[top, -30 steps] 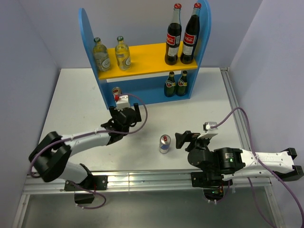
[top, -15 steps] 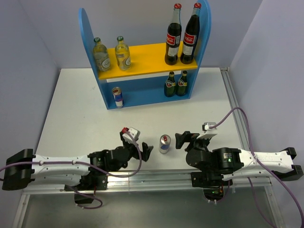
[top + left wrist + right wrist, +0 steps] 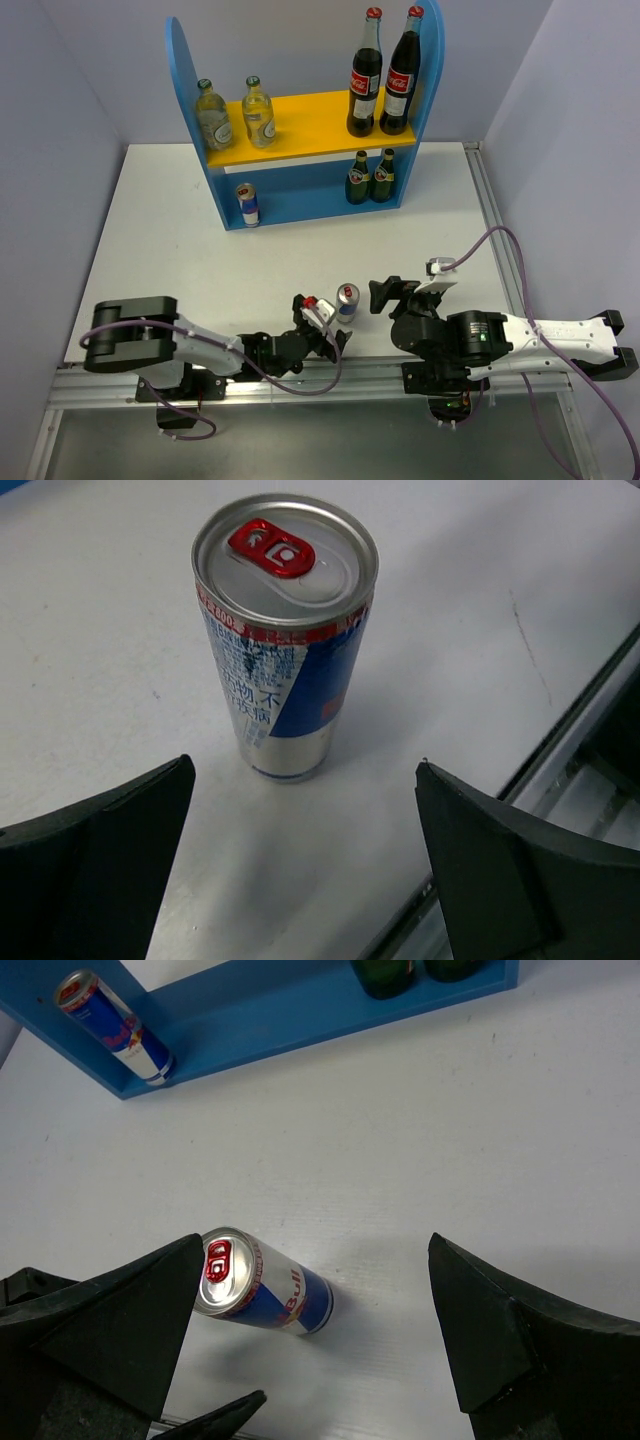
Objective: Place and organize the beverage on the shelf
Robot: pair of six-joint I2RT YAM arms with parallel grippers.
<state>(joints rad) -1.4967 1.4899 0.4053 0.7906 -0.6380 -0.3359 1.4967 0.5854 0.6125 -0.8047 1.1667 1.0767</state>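
Note:
A blue-silver can (image 3: 346, 303) stands upright on the table near the front edge. My left gripper (image 3: 325, 322) is just left of it, low over the table and open. In the left wrist view the can (image 3: 285, 640) rises ahead of the gripper (image 3: 303, 800), with nothing between the fingers. My right gripper (image 3: 388, 292) is open to the can's right; the can (image 3: 265, 1288) lies near its left finger (image 3: 110, 1330). The blue shelf (image 3: 300, 195) holds two cola bottles (image 3: 383, 75), two clear bottles (image 3: 235, 113) and a second can (image 3: 247, 204).
Two dark green bottles (image 3: 370, 178) stand on the shelf's lower level at the right. A metal rail (image 3: 330, 375) runs along the table's near edge, just behind both grippers. Purple cables trail from both arms.
My left arm has drawn back from the shelf, leaving a can on the lower level, and swung right along the front edge up to the can on the table. The right arm has not moved.

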